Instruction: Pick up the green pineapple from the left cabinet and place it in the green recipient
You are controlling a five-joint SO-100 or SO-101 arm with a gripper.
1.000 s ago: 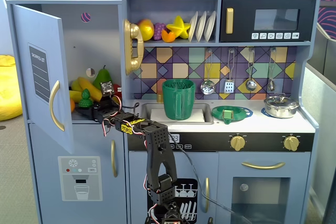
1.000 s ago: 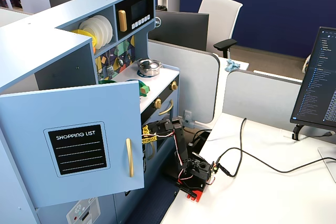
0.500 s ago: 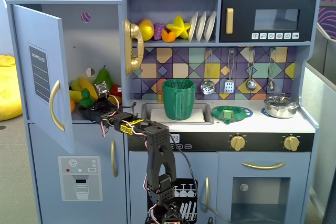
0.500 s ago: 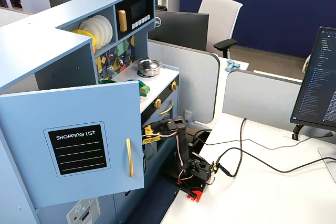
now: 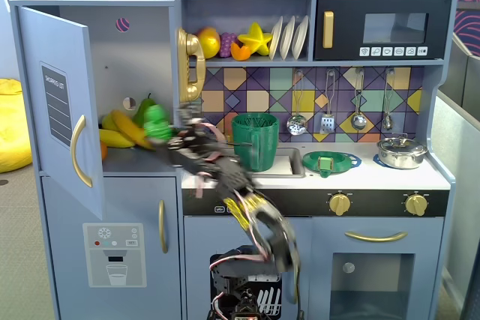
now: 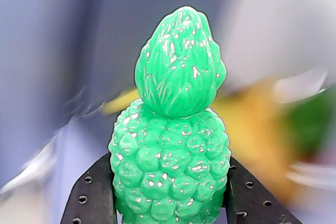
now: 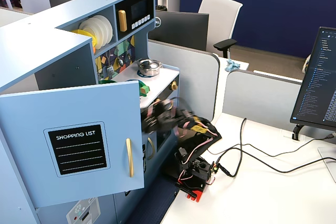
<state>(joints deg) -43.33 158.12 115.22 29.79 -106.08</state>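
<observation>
At the cabinet (image 5: 112, 73) mouth, left of the recipient (image 5: 256, 140), the pineapple (image 6: 172, 145) is seen clamped at its bumpy lower body by the gripper (image 6: 170, 198); judged light, rigid, glossy and slip-prone, best held across that knobbly body, not the crown.

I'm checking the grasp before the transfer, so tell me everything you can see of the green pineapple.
The green pineapple is a glossy bright green plastic toy with a bumpy rounded body and a ridged, bud-shaped leaf crown on top. In the wrist view it stands upright, crown up, clamped at its lower body between the two black perforated fingers of the gripper. In a fixed view it shows at the left cabinet opening, by the bananas, blurred.
</observation>
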